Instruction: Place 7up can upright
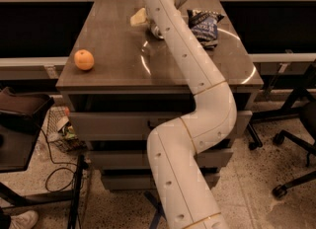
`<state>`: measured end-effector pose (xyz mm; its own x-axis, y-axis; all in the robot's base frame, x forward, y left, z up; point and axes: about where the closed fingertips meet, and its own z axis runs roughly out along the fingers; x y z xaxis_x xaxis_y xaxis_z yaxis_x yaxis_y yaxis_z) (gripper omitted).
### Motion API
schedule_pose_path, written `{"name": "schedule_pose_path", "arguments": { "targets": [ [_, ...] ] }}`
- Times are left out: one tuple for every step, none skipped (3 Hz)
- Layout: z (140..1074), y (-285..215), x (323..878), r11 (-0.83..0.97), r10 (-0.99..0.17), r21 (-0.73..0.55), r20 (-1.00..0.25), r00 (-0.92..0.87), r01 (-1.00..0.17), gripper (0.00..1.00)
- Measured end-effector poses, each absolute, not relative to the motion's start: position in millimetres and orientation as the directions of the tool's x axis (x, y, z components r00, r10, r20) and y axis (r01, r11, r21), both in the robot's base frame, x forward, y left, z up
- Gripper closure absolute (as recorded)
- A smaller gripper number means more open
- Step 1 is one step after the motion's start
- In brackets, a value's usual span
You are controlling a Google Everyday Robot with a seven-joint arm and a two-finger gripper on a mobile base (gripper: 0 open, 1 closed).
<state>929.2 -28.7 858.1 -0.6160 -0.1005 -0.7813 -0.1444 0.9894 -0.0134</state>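
Note:
The 7up can (155,30) lies on the far middle of the dark table (108,72). Only a small silvery part of it shows, because my white arm crosses in front of it. My gripper (139,17) shows as a pale yellowish part just left of the arm, right beside the can and a little farther back. I cannot tell whether it touches the can.
An orange (84,59) sits near the table's left front edge. A dark blue chip bag (203,24) lies right of the arm. Office chair bases (291,139) stand on the floor at the right. A wire basket (61,128) and cables lie at the left.

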Motion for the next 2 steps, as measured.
{"name": "schedule_pose_path", "arguments": {
  "targets": [
    [854.4,-28.1,930.0,0.989,-0.101,-0.013,-0.778,-0.62,-0.145,0.16],
    [850.2,-27.8,930.8,0.989,-0.102,-0.014,-0.775,-0.623,-0.145,0.4]
  ]
}}
